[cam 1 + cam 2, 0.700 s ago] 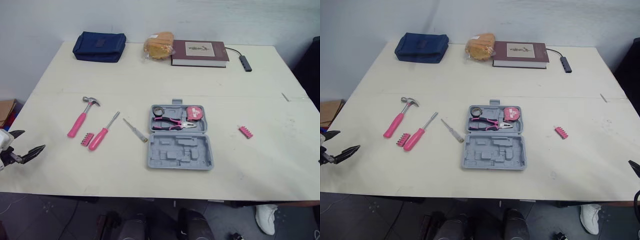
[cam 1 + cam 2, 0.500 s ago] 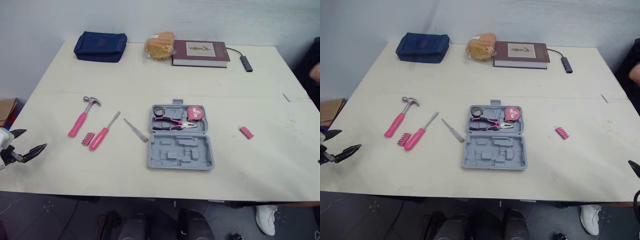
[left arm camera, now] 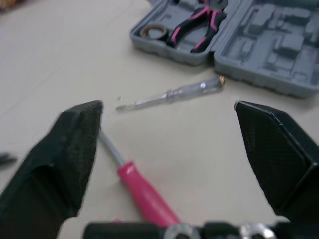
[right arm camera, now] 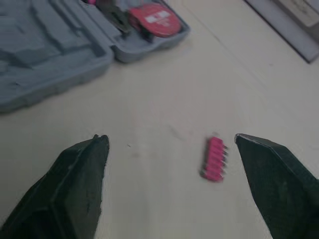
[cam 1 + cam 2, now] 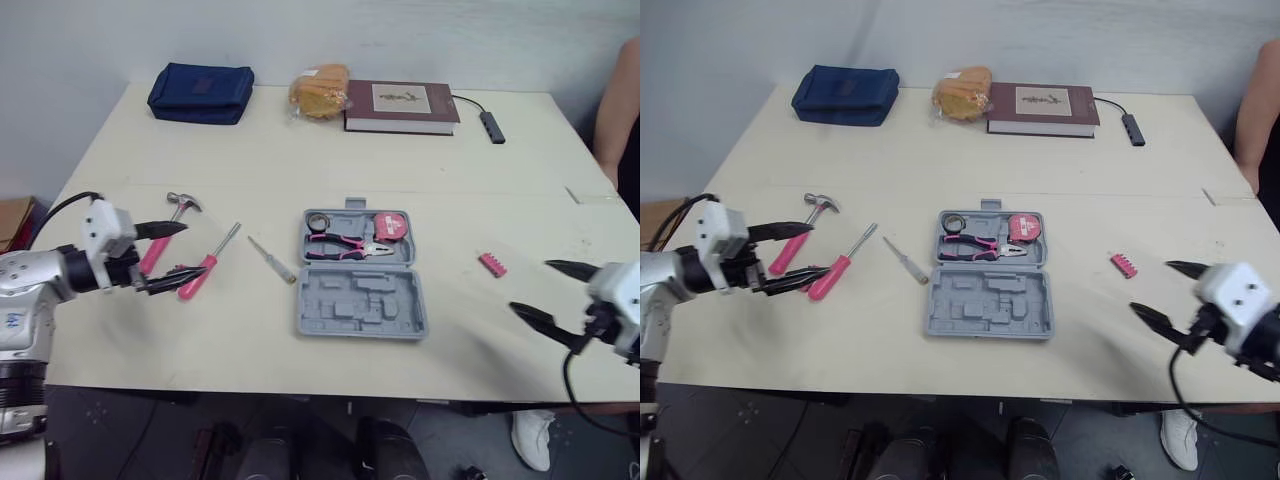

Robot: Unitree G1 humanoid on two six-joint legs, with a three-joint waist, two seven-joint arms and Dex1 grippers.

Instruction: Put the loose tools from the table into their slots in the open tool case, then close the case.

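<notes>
Lying open on table (image 5: 300, 150): grey tool case (image 5: 362, 300).
- Left of case: left gripper (image 5: 193, 248), fingers spread, over pink screwdriver (image 5: 222, 240); hammer (image 5: 180, 203); slim screwdriver (image 5: 271, 260).
- Right of case: right gripper (image 5: 530, 286), fingers spread; pink bit strip (image 5: 491, 264).

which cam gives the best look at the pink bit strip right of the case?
Right wrist view: the pink bit strip lies close, ahead of the open right gripper, its separate ribs visible. Both eye views show it as a small pink sliver on the table right of the tool case.
</notes>
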